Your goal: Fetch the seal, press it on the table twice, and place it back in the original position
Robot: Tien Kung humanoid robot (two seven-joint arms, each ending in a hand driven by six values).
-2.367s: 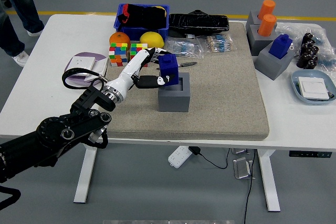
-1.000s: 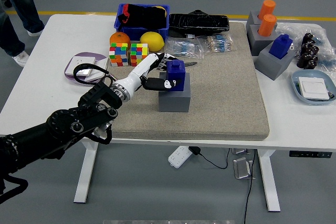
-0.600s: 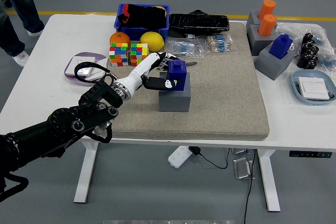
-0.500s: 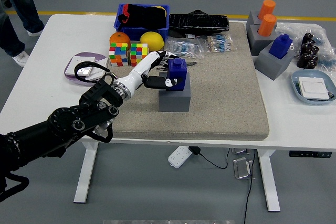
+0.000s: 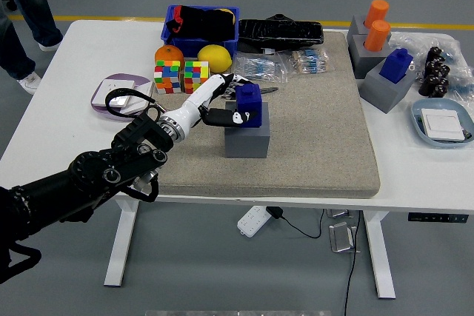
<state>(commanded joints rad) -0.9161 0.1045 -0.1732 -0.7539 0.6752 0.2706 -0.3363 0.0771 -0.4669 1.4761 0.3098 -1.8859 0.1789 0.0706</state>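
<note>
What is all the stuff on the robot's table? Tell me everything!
Blue seal: 1, on top of grey block, mat centre-left.
Second blue seal: 1, in grey block, right.
Orange seals: 2, far right.
Mat: 1, beige, table middle.
Puzzle cubes: 2, multicoloured, left of mat.
Orange: 1, behind cubes.
Lemon: 1, yellow.
Bin: 1, blue, far side.
Black bag: 1, far side.
Tray: 1, pale blue, right edge.
Person's leg: top left.
Left hand: white and black, fingers around the first blue seal.
</note>
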